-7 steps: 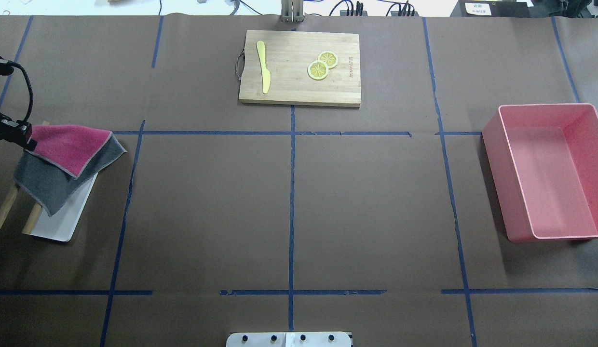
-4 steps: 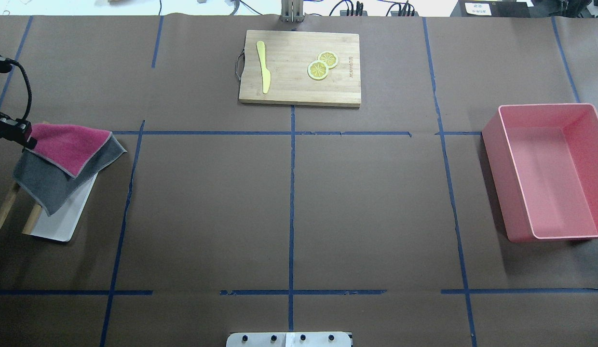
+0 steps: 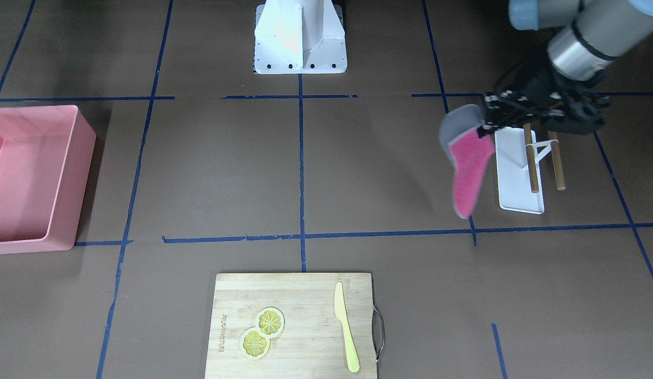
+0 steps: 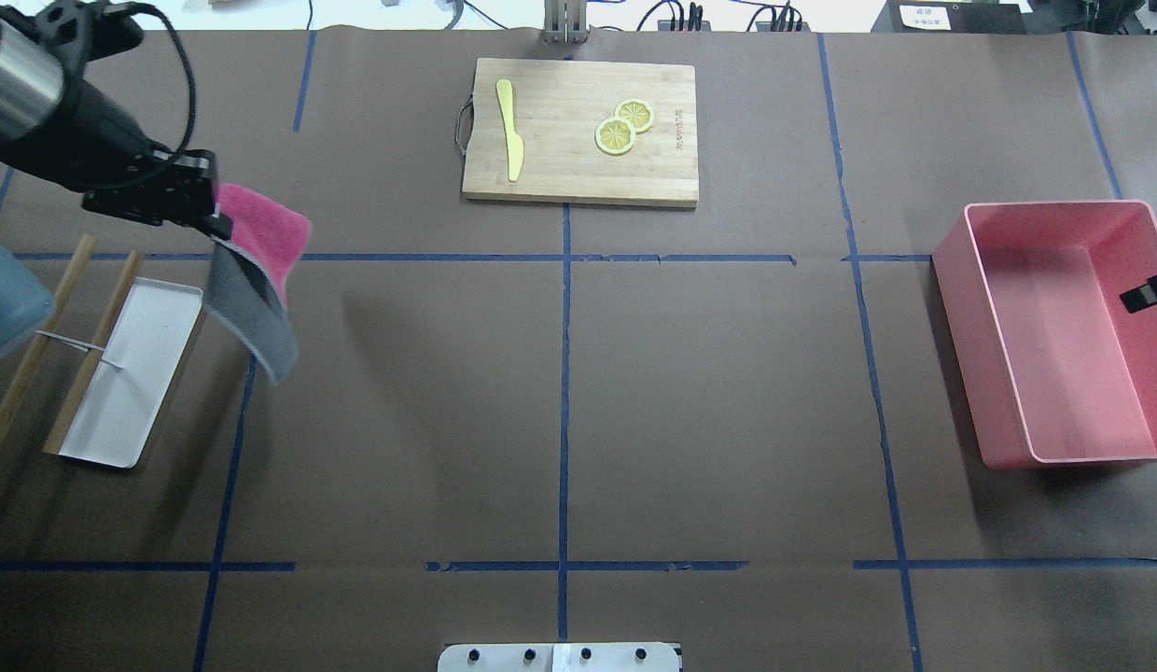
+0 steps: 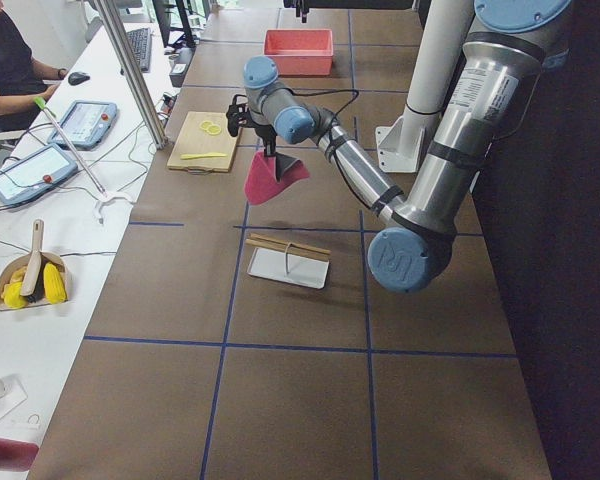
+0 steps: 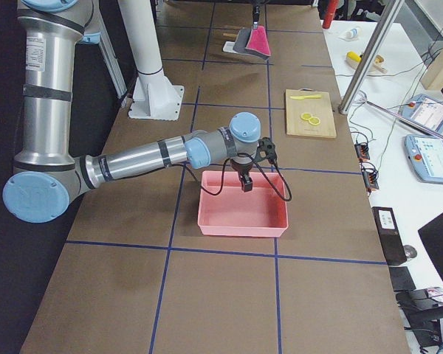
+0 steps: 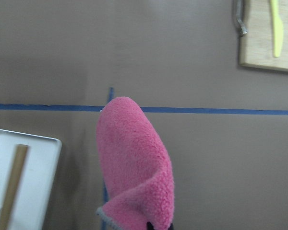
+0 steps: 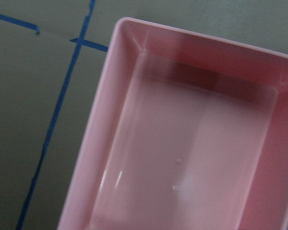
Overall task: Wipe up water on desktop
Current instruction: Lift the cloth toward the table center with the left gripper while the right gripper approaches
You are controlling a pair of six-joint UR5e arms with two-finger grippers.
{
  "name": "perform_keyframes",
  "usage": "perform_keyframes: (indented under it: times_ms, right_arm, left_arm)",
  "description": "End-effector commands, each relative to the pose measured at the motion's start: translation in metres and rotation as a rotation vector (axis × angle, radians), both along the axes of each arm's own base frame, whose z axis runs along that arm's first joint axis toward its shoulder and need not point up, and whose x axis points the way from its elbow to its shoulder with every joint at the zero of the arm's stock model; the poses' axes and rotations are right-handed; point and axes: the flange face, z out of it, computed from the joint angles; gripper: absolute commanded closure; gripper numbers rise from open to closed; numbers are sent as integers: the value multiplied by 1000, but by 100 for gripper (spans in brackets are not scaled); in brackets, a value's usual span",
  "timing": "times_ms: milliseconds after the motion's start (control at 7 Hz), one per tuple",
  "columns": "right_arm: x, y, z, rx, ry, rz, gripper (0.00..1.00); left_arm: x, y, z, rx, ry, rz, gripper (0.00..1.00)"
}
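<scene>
The dark-brown surface, taped into rectangles, spreads under both arms, and we can make out no wet patch anywhere on it. At its right end stands the pink bin. The right arm's jaws hang over the bin, and we cannot tell whether they are wide or narrow. The cutting board lies at the far edge. At the left end is the white tray, and its wooden rails are bare. The pink-and-grey cloth is already off them. It dangles clear of the surface just beside the tray, with one corner pinched in the left arm's jaws. We judge the pickup done. The carry to the water, the wiping itself and any return of the cloth are all left to do.
</scene>
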Motion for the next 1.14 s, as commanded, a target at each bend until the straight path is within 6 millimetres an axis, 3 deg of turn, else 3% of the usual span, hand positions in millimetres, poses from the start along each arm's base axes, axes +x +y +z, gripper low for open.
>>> perform_keyframes:
  times_ms: [0,143,286,571,714,857,1000]
  right_arm:
    - [-65,-2,-57,27,-109,40,0]
    - [-105,-14,-105,50,-151,33,0]
    - [-151,-9,-145,63,-168,46,0]
    - [-217,16,-203,147,-202,48,0]
    - [-262,33,-233,191,-215,79,0]
    - [-303,58,-248,235,-210,117,0]
    - [-331,78,-262,280,-214,133,0]
  left_arm:
    - [72,28,-80,-84,54,-28,100]
    - [103,44,-105,-110,69,-21,100]
    - [110,46,-131,-193,98,-67,100]
    - [126,47,-159,-279,124,-94,100]
    - [135,41,-171,-337,136,-118,98]
    - [135,41,-176,-382,161,-142,98]
    - [135,37,-179,-413,166,-192,98]
